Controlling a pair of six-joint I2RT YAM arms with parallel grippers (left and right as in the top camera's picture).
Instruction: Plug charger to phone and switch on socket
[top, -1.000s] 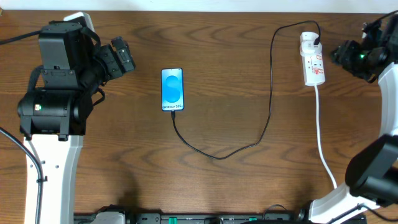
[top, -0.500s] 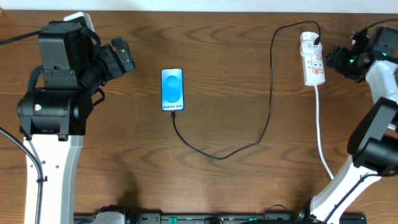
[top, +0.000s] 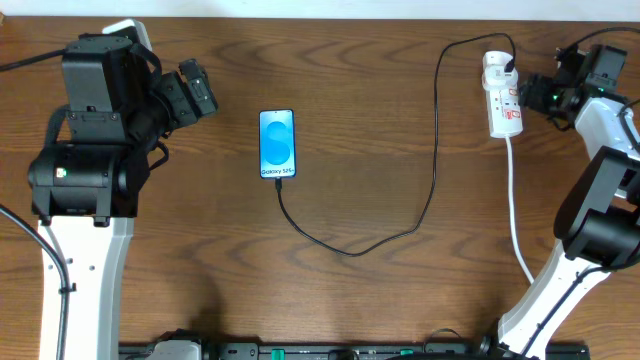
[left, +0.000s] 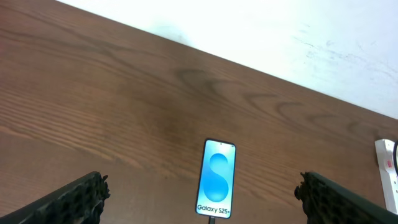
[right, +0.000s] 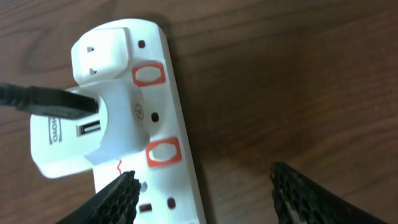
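The phone lies face up at the table's middle left, its blue screen lit; the left wrist view shows this phone too. The charger, a thin black cable, meets the phone's lower edge, loops right and runs up to the socket, a white power strip at the back right. Its black plug sits in a white adapter on the strip, beside two red switches. My right gripper is open just right of the strip, one finger over its edge. My left gripper is open, left of the phone.
The strip's thick white cord runs down toward the front right, close to my right arm's base. A pale surface lies beyond the table's far edge. The bulky left arm stands at the left side.
My right gripper has swung left, closer to the power strip, and its jaws have opened wider. The left arm, phone and cable have stayed put.
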